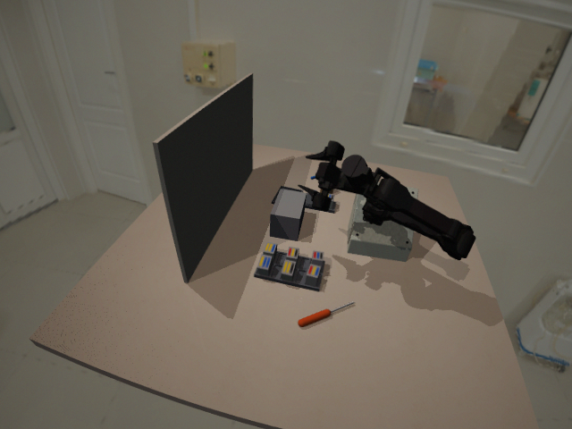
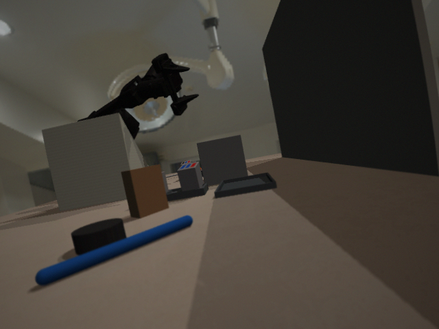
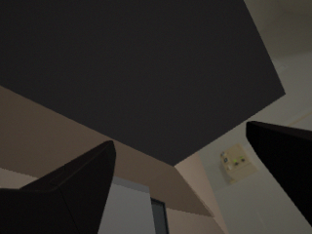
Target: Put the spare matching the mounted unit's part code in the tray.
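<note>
A grey box (image 1: 288,213) (image 2: 222,159) (image 3: 128,211), apparently the mounted unit, stands before the dark panel; no code shows on its visible faces. Several grey spares with coloured stripes stand in a dark rack (image 1: 286,281) at the front. A second rack (image 1: 329,210) (image 2: 187,193) holds more spares, partly hidden by the arm. The shallow dark tray (image 1: 274,198) (image 2: 244,191) (image 3: 159,214) lies beyond the grey box and looks empty in the exterior view. My gripper (image 1: 303,172) (image 2: 193,81) (image 3: 179,137) is open and empty, high above the table, pointing towards the panel.
A tall dark panel (image 1: 207,180) (image 2: 347,81) (image 3: 146,73) stands along one side. A pale green-grey housing (image 1: 378,249) (image 2: 88,166) is below the arm. An orange screwdriver (image 1: 315,317), a brown block (image 2: 149,191), a black disc (image 2: 99,235) and a blue rod (image 2: 116,249) lie about.
</note>
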{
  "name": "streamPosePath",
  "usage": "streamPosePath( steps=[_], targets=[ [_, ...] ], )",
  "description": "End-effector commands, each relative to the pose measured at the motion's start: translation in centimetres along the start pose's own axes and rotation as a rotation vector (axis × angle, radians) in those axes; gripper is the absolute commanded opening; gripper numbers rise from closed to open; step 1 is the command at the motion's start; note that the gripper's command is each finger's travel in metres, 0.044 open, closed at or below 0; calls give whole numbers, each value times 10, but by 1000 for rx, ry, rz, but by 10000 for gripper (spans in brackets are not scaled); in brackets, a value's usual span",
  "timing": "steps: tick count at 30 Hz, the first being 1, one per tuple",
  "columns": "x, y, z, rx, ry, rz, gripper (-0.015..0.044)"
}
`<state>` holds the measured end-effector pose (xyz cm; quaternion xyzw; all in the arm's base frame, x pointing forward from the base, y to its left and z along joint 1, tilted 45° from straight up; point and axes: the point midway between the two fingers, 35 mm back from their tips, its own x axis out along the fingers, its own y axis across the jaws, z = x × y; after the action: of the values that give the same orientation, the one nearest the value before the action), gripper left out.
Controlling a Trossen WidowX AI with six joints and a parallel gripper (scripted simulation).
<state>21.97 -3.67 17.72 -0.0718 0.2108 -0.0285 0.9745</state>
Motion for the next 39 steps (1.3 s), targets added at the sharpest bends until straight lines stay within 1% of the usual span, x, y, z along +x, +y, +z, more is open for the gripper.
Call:
streamPosePath(
  steps=[1, 2, 8, 17, 28, 39],
  targets=[
    [0, 0, 0, 0, 0, 0, 426],
    [0, 0, 0, 0, 0, 0, 440],
    [1, 0, 1, -1, 23, 12, 440],
    [27, 1, 18, 9, 318, 192, 440],
    [82, -2, 20, 78, 647, 439, 440],
    [149, -5, -5, 239, 916, 697, 440]
  ],
)
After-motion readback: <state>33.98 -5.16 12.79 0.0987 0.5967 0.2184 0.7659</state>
